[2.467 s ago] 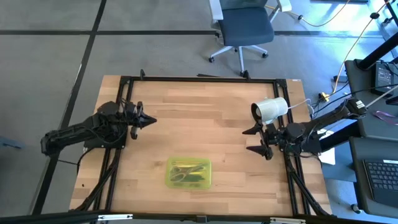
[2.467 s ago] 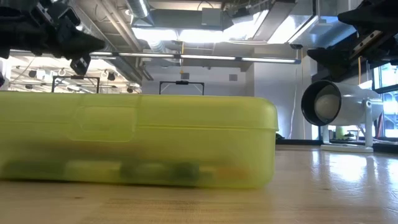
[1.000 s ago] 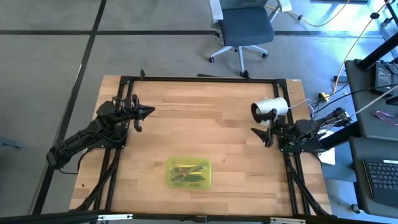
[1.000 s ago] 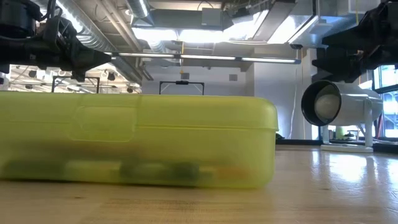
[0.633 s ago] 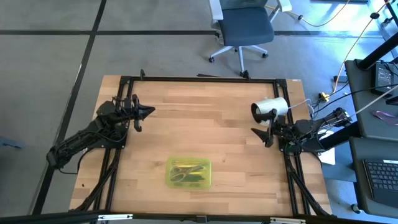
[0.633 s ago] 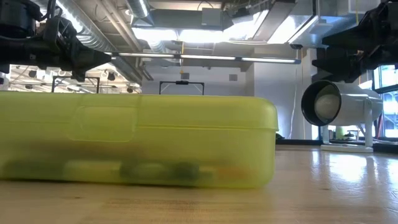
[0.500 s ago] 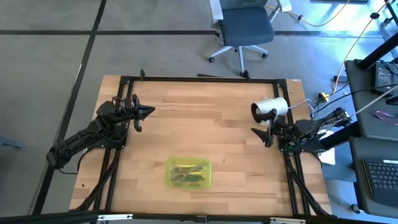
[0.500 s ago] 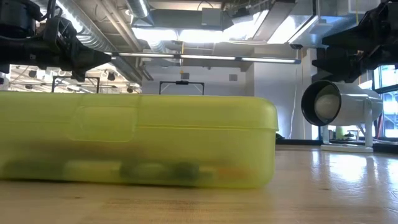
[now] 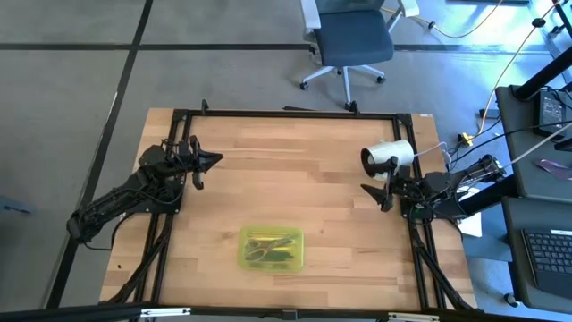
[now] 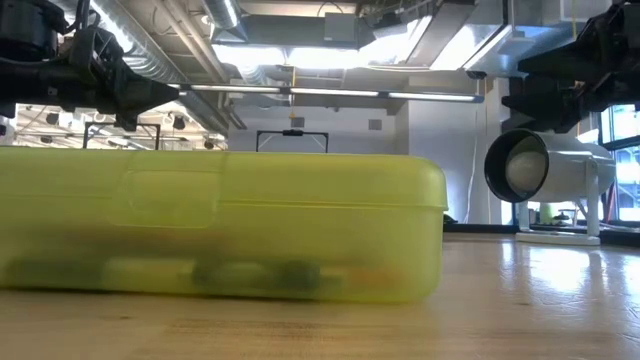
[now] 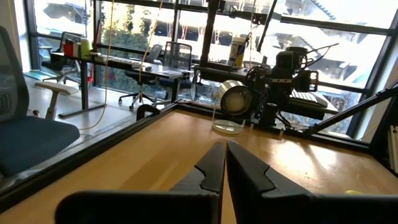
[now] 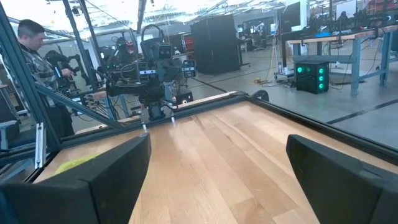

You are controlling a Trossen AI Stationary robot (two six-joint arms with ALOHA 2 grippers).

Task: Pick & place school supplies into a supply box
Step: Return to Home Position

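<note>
The supply box [image 9: 271, 249] is a translucent yellow-green case lying flat near the table's near edge with its lid closed; in the low view the supply box [image 10: 220, 225] fills the foreground. Through its walls I see the school supplies [image 9: 268, 248] as dark and tan shapes, blurred low in the box [image 10: 250, 275]. My left gripper [image 9: 214, 161] hovers shut over the table's left side, far from the box; its fingers [image 11: 224, 149] lie together. My right gripper [image 9: 375, 197] hovers open at the right side beside the white cylinder, its fingers [image 12: 219, 143] wide apart.
A white cylinder [image 9: 389, 156] on a stand sits at the table's right, just beyond my right gripper, and shows in the low view [image 10: 545, 170]. An office chair [image 9: 353, 40] stands past the far edge. A person [image 12: 31, 37] is in the room beyond the left arm.
About two seconds ago my left gripper drew toward the far edge and my right gripper did the same and turned. Over the last second both arms and the box have kept still.
</note>
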